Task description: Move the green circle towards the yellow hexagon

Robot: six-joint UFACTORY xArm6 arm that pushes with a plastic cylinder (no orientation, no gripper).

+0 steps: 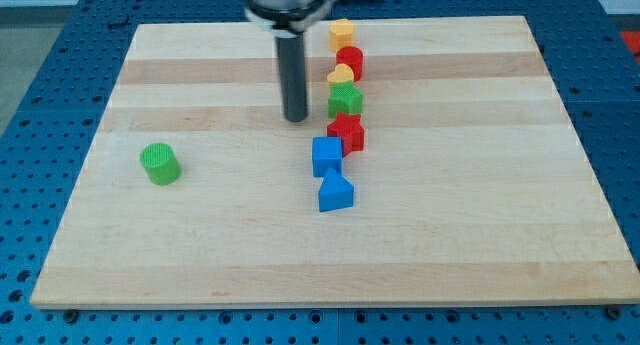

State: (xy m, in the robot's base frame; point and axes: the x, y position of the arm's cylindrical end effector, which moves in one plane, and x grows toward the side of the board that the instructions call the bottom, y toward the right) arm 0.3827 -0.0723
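Note:
The green circle [159, 164] stands alone on the wooden board [200, 245] at the view's left. The yellow hexagon [342, 32] sits near the view's top, at the head of a column of blocks. My tip [296, 117] rests on the board left of that column, beside the green block [345, 102], far to the right of and above the green circle.
The column below the yellow hexagon holds a red circle [349, 60], a yellow block [341, 78], a red star-like block [347, 133], a blue cube [326, 155] and a blue triangle [335, 193]. A blue perforated table surrounds the board.

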